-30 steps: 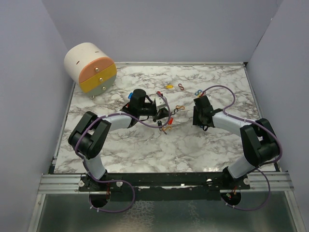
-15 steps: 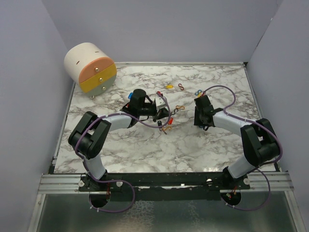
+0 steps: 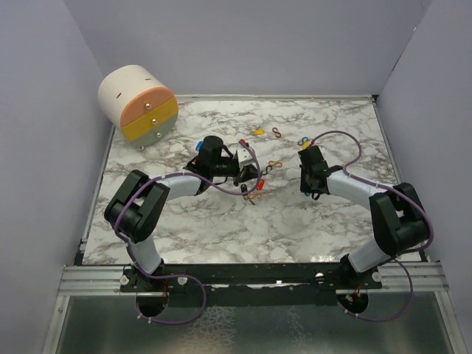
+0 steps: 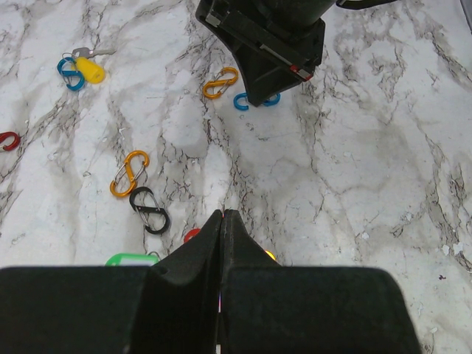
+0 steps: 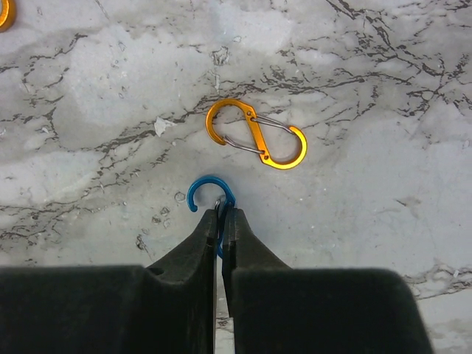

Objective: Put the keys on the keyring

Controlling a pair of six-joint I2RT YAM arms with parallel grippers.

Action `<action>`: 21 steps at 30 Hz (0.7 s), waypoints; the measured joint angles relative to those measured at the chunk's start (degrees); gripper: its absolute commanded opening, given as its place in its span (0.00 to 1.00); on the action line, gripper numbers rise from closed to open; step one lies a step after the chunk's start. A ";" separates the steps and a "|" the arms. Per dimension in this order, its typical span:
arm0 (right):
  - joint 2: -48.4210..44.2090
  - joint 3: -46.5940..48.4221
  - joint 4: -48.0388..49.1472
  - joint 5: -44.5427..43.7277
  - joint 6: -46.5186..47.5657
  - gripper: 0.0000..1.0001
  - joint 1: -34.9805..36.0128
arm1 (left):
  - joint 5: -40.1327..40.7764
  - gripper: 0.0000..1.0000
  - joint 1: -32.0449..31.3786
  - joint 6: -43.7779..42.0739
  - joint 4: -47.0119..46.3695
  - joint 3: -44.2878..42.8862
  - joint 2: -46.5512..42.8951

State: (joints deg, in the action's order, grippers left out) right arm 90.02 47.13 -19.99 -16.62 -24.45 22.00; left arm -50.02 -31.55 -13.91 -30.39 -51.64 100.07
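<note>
The left end effector [image 4: 222, 215] is sitting clenched, a green key tag [image 4: 131, 258] and red key tag [image 4: 192, 234] peeking from just under it; the right end effector [image 5: 220, 214] is pinching a blue clip [image 5: 210, 190].

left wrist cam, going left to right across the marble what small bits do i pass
red clip cut off by the frame edge → yellow plastic key tag → lower orange S-shaped wire clip → upper orange S-shaped wire clip → blue S-shaped wire clip, partly hidden

Key tag [image 4: 90, 70] lies beside clip [image 4: 71, 82], possibly touching, on table [image 4: 369, 184]
</note>
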 measured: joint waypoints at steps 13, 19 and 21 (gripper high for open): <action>-11.04 -3.72 3.91 2.78 1.40 0.01 0.92 | -2.08 0.00 -0.02 -0.48 0.02 -0.85 0.02; -12.90 -4.31 6.71 3.69 1.79 0.01 3.58 | -4.87 0.00 -0.66 -1.92 -0.04 -4.33 1.20; -12.92 -4.31 7.19 3.85 1.79 0.01 4.24 | -5.18 0.00 -1.27 -2.38 -0.07 -5.31 2.01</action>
State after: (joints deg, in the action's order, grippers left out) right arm 77.10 42.83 -12.80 -12.78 -22.65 26.24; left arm -55.20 -32.82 -16.29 -30.46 -56.95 102.08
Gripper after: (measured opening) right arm 0.035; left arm 0.009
